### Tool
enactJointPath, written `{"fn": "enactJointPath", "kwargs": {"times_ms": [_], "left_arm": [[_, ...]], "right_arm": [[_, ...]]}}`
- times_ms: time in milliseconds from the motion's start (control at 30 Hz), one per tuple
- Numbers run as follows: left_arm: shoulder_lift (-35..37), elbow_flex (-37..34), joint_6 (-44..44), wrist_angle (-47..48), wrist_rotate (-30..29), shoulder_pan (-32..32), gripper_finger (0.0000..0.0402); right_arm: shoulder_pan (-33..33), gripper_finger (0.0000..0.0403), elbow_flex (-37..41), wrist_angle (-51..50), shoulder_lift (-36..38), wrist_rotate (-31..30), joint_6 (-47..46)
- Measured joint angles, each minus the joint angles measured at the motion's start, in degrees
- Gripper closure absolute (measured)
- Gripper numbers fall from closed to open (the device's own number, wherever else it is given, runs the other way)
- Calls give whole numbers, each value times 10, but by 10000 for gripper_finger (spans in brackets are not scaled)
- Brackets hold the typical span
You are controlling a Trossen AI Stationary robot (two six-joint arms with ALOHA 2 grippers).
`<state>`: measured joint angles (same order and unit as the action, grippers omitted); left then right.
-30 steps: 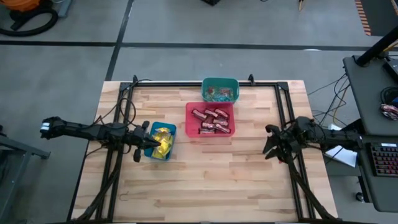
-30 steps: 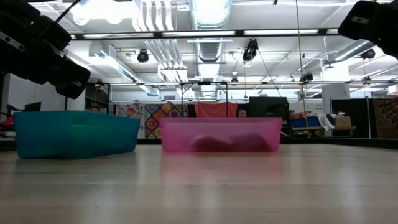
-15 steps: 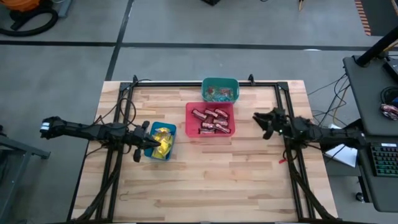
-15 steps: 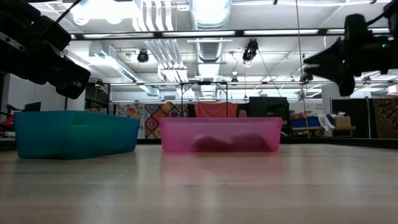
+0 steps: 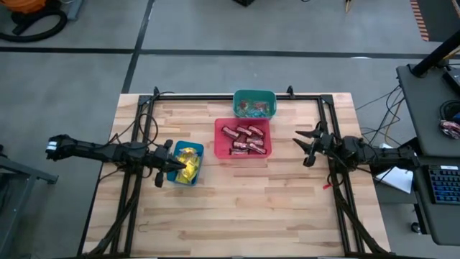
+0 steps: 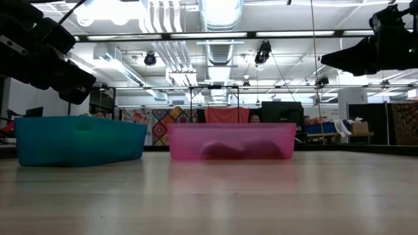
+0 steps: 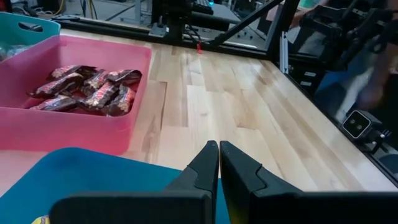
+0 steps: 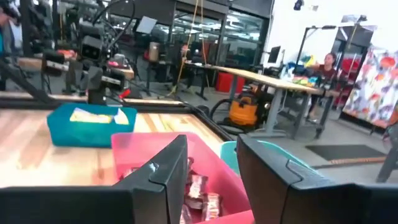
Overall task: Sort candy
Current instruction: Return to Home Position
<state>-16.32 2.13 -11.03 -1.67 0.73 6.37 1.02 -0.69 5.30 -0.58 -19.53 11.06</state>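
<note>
My left gripper (image 5: 166, 167) hangs pinched closed and empty at the rim of the blue bin (image 5: 185, 183), with the glossy yellow square packets (image 5: 188, 164) just under it. Ahead lie crinkly brown-red bars (image 5: 244, 138) in the red plastic bin (image 5: 218, 140), and tiny bright pieces (image 5: 254, 108) in the teal bin (image 5: 253, 93) beyond. My right gripper (image 5: 302, 149) hovers partly open, holding nothing, beside the red bin; no candy lies loose on the wooden table (image 5: 251, 208), so I judge sorting finished.
</note>
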Motion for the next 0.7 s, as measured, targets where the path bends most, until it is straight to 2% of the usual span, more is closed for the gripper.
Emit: {"fn": "enactJointPath", "kwargs": {"times_ms": [267,700], "left_arm": [[-2,0,0,0,0,0,402],[-3,0,0,0,-1,0,402]], "right_arm": [[-3,280,0,-7,-3,-1,31],[-12,266,0,-6,-3,0,24]]}}
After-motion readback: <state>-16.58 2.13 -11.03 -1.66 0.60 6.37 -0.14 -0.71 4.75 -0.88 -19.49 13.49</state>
